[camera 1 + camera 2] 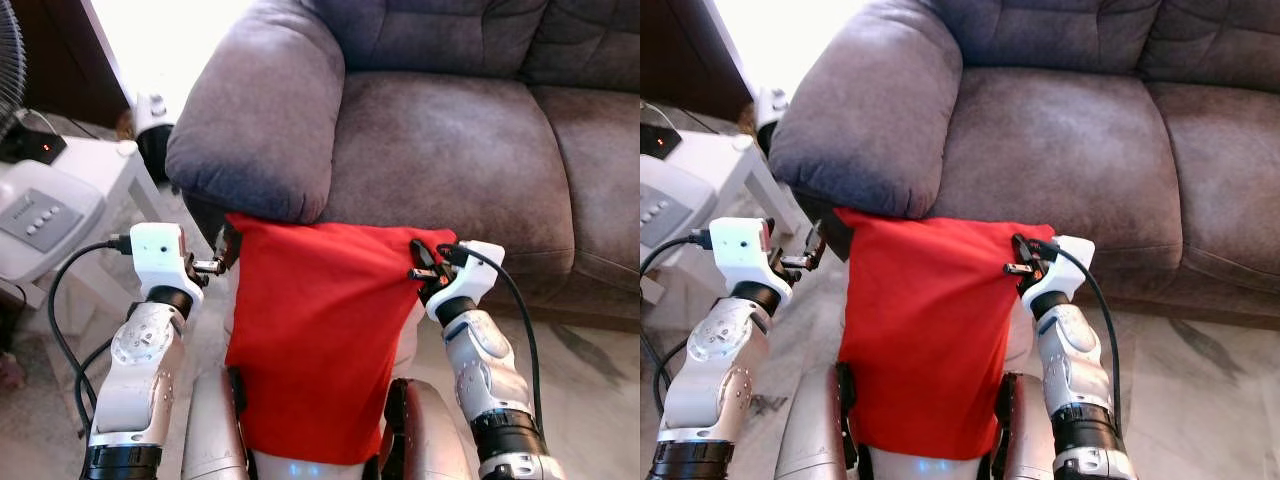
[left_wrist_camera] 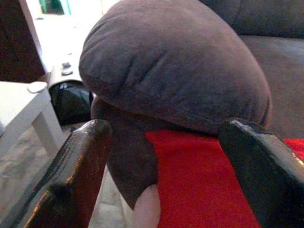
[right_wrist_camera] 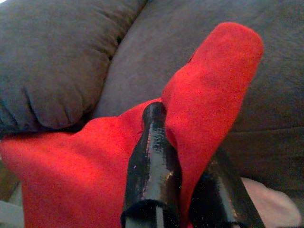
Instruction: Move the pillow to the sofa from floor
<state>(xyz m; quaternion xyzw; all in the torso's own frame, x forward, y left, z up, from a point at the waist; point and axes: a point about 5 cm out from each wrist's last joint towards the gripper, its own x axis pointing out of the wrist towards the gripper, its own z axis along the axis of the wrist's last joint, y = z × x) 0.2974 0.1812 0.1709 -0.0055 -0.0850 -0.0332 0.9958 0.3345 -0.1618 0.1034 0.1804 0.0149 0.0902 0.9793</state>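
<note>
— Red pillow (image 1: 315,340), just one?
— One, hanging below the sofa (image 1: 440,150) armrest, at the seat's front edge.
— Pincers?
— Two: right pincer (image 3: 183,156) clamps the pillow's corner; left pincer (image 2: 161,161) gapes open beside the armrest, gripping nothing

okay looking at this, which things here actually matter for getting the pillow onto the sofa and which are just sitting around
Part of the job:
red pillow, hanging before the sofa front
grey sofa, its seat bare
right gripper, shut on the pillow's upper corner
left gripper, open beside the pillow's other upper corner

Just lying about:
white side table
fan
black cable
</note>
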